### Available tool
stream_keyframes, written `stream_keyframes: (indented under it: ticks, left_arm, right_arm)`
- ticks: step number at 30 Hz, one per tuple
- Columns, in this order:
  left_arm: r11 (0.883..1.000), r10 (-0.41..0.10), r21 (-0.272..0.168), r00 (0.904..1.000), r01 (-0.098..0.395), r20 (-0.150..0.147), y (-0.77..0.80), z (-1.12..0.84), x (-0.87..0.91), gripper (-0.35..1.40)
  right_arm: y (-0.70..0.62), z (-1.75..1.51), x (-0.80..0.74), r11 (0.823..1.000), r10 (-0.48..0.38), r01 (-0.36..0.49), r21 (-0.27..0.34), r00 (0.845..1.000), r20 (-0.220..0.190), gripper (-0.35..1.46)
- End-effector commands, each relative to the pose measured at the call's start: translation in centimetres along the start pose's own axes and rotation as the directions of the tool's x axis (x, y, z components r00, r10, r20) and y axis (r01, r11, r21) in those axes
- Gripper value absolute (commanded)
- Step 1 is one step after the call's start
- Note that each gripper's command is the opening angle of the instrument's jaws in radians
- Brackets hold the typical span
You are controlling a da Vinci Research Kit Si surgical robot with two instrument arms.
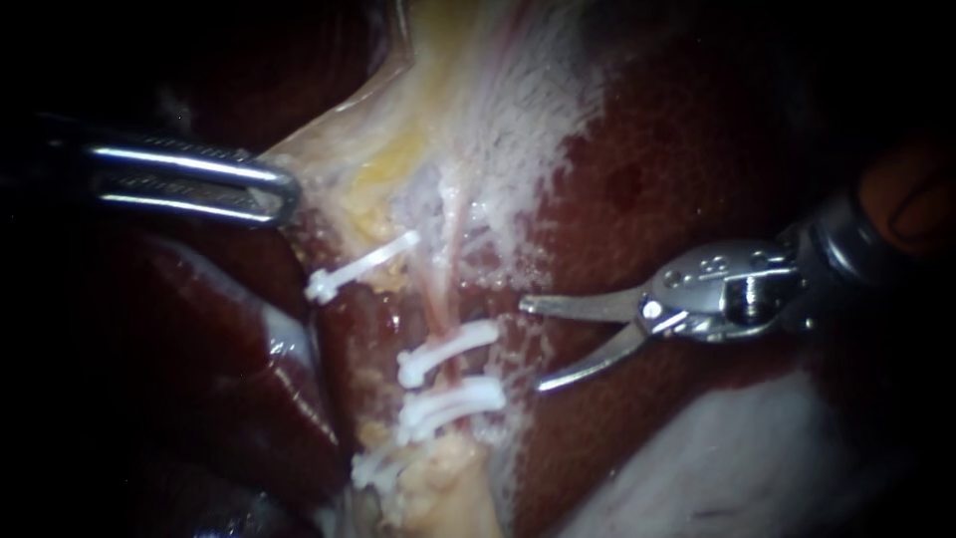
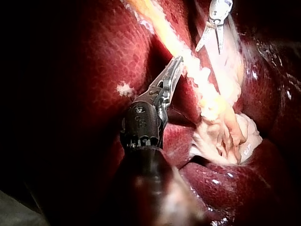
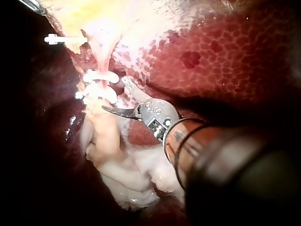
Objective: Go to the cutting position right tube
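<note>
right tube (image 1: 439, 299) | thin, pink, vert. strand | white clips (image 1: 448, 344) across lower part — bare above

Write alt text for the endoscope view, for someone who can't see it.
The right instrument, jaws open, points at a thin pink tube crossed by white clips, its tips just short of the clips. The left instrument reaches the edge of the pale tissue above, with dark red liver around.

Right instrument (image 1: 533, 344) and left instrument (image 1: 289, 194): shiny bare metal. Clips (image 1: 448, 344): matt white plastic. Liver (image 1: 697, 149): wet, glossy, smooth.
</note>
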Motion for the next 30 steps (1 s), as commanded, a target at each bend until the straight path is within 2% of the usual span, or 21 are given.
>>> stream_keyframes:
  ticks: [1, 13, 24, 30]
  left_arm:
    - [1.000, 0.001, -0.002, 1.0000, -0.001, 0.000, -0.01, 0.00, -0.01, -0.35]
    - [1.000, 0.005, -0.004, 1.0000, -0.005, 0.001, -0.07, -0.01, -0.03, -0.35]
    - [1.000, 0.005, -0.006, 1.0000, -0.005, 0.001, -0.08, -0.01, -0.04, -0.35]
    - [1.000, 0.005, -0.006, 1.0000, -0.005, 0.001, -0.08, 0.00, -0.04, -0.35]
  right_arm:
    - [0.00, 0.02, -0.01, 1.000, 0.010, -0.010, 0.005, 1.000, 0.003, 1.16]
    - [0.06, 0.33, -0.14, 0.997, 0.054, -0.056, 0.046, 0.998, 0.034, 0.98]
    - [0.16, 0.54, 0.01, 0.997, 0.053, -0.056, 0.056, 0.998, 0.040, 0.91]
    - [0.17, 0.64, 0.08, 0.995, 0.043, -0.047, 0.082, 0.998, 0.054, 0.78]
